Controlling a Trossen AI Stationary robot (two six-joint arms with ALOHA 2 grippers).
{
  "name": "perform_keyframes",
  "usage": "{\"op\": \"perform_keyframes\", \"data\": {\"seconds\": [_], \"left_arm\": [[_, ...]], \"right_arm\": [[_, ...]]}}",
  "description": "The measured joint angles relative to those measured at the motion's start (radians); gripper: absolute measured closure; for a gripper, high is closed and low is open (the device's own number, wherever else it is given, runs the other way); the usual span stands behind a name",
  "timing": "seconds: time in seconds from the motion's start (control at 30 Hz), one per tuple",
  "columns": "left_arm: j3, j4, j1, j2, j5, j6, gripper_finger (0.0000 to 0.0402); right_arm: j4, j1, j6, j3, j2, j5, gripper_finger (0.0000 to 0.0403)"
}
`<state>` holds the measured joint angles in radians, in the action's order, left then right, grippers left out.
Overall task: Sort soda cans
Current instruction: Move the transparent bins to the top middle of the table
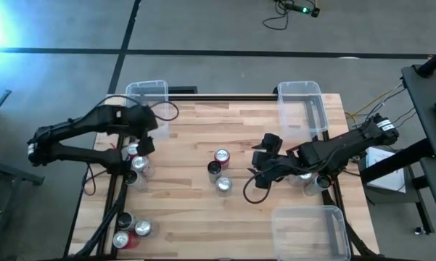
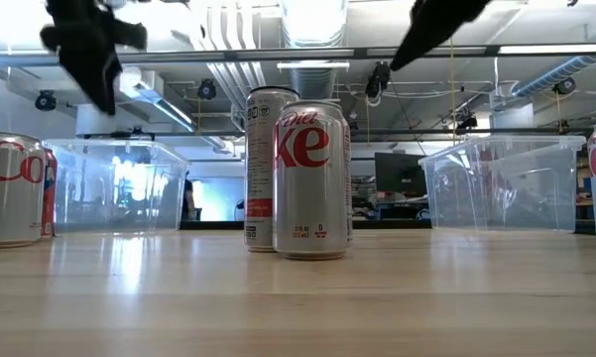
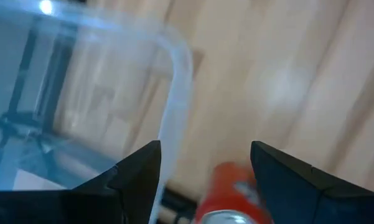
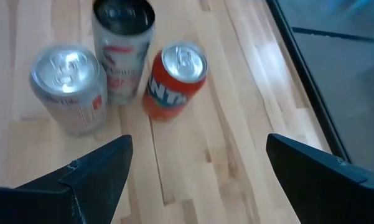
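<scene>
Three soda cans stand upright on their bases at mid-table: a red one (image 1: 222,157), a dark one (image 1: 215,169) and a silver one (image 1: 224,185). In the right wrist view they are a silver can (image 4: 68,87), a dark-topped can (image 4: 121,50) and an orange can (image 4: 174,78). My right gripper (image 1: 261,151) (image 4: 199,143) is open just right of them and touches nothing. My left gripper (image 1: 146,141) (image 3: 205,149) is open above a red can (image 3: 230,193) in the left cluster (image 1: 138,165), beside the far-left clear bin (image 3: 174,68). The low view shows a silver Diet Coke can (image 2: 315,178).
Clear bins sit at the far left (image 1: 149,94), far right (image 1: 301,105) and near right (image 1: 308,228). More cans stand at the near-left corner (image 1: 130,230) and under the right arm (image 1: 313,180). Bare wood lies between the mid-table cans and the near edge.
</scene>
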<state>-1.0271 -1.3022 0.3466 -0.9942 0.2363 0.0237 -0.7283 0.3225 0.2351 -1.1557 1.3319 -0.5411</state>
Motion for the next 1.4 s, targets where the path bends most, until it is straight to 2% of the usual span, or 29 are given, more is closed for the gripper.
{"op": "perform_keyframes", "data": {"seconds": [0.13,0.27,0.4,0.53,0.63,0.73,0.87,0.93,1.13,1.4], "left_arm": [[0.021,0.021,0.157,-0.022,-0.014,0.113,0.0169],[0.023,0.045,0.305,-0.045,-0.112,0.224,0.0170],[0.049,0.045,0.363,-0.105,-0.167,0.304,0.0172],[0.064,0.048,0.364,-0.178,-0.211,0.361,0.0184],[0.067,0.075,0.363,-0.222,-0.230,0.374,0.0213],[0.064,0.086,0.356,-0.248,-0.237,0.378,0.0265],[0.050,0.114,0.342,-0.261,-0.270,0.384,0.0360],[0.037,0.135,0.326,-0.263,-0.260,0.391,0.0386],[0.003,0.166,0.219,-0.266,-0.280,0.363,0.0385],[-0.012,0.297,0.086,-0.285,-0.315,0.323,0.0394]], "right_arm": [[0.004,0.000,0.017,0.036,-0.011,0.001,0.0037],[0.009,0.000,0.027,0.055,-0.032,0.001,0.0037],[0.008,0.000,0.029,0.063,-0.042,0.006,0.0037],[0.010,-0.005,0.015,0.049,-0.047,0.027,0.0037],[0.009,-0.011,0.004,0.034,-0.053,0.026,0.0041],[0.007,-0.018,-0.004,0.024,-0.064,0.025,0.0055],[0.005,-0.032,-0.008,0.025,-0.081,0.025,0.0087],[-0.001,-0.041,-0.008,0.028,-0.089,0.025,0.0104],[-0.021,-0.069,-0.017,0.030,-0.106,0.025,0.0122],[-0.059,-0.145,-0.053,0.021,-0.143,0.025,0.0078]]}}
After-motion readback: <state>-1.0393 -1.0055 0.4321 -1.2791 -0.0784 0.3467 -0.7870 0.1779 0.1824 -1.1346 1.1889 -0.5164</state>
